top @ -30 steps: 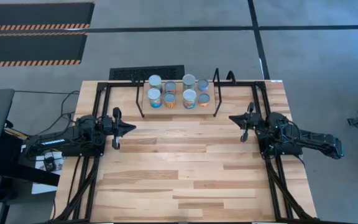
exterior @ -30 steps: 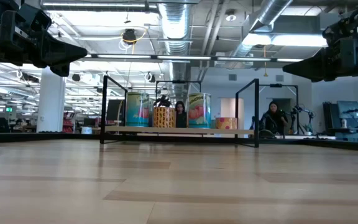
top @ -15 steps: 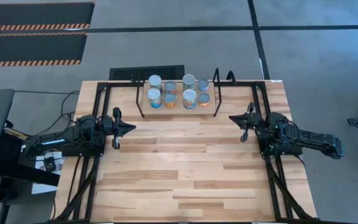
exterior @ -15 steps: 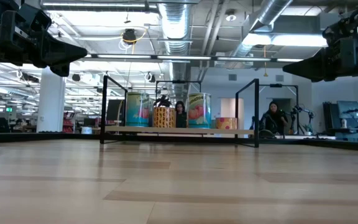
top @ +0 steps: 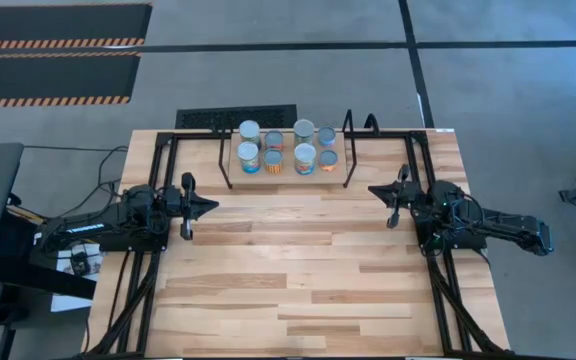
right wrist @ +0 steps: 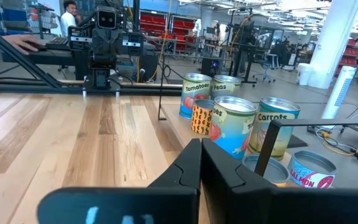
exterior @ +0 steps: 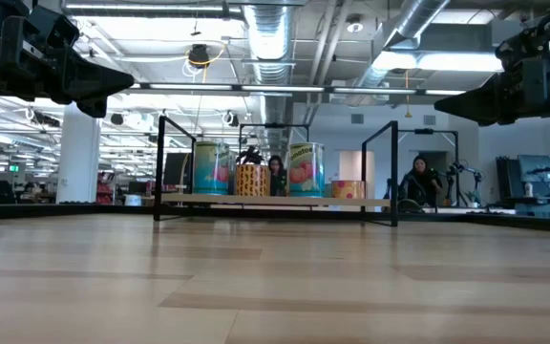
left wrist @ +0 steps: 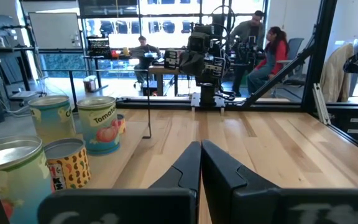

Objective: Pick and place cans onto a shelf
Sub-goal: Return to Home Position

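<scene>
Now, cans [top: 283, 147]: all eight stand on the shelf [top: 286, 172], far edge of the table [top: 298, 270].
Left gripper [top: 208, 204]: fingers pressed together, empty, left side.
Right gripper [top: 376, 190]: likewise, right side.
Risk: slight; a wide homing swing could clip the shelf and topple cans.

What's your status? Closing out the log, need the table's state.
Left end effector shut, empty, left side of table; right end effector shut, empty, right side. Eight cans on the shelf. No obstruction seen.
</scene>
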`<action>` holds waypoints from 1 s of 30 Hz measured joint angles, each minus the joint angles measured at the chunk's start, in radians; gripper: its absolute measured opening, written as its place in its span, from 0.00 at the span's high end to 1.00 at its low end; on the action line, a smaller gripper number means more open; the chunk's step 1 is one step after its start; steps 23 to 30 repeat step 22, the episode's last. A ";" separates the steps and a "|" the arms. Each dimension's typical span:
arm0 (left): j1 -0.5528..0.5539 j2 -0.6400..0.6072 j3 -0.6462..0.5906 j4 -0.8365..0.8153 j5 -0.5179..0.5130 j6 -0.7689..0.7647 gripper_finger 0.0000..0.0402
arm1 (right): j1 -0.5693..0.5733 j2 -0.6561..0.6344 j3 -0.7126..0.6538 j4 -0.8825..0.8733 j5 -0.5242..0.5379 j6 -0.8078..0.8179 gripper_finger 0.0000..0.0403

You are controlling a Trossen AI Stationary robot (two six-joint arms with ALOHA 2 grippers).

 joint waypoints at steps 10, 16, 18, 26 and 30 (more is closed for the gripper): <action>0.000 0.000 0.000 0.000 0.000 0.000 1.00 | 0.000 0.000 0.000 0.000 0.000 0.000 0.93; 0.000 0.000 0.000 0.000 0.000 0.000 1.00 | 0.000 0.000 0.000 0.000 0.000 0.000 0.93; 0.000 0.000 0.000 0.000 0.000 0.000 1.00 | 0.000 0.000 0.000 0.000 0.000 0.000 0.93; 0.000 0.000 0.000 0.000 0.000 0.000 1.00 | 0.000 0.000 0.000 0.000 0.000 0.000 0.93; 0.000 0.000 0.000 0.000 0.000 0.000 1.00 | 0.000 0.000 0.000 0.000 0.000 0.000 0.93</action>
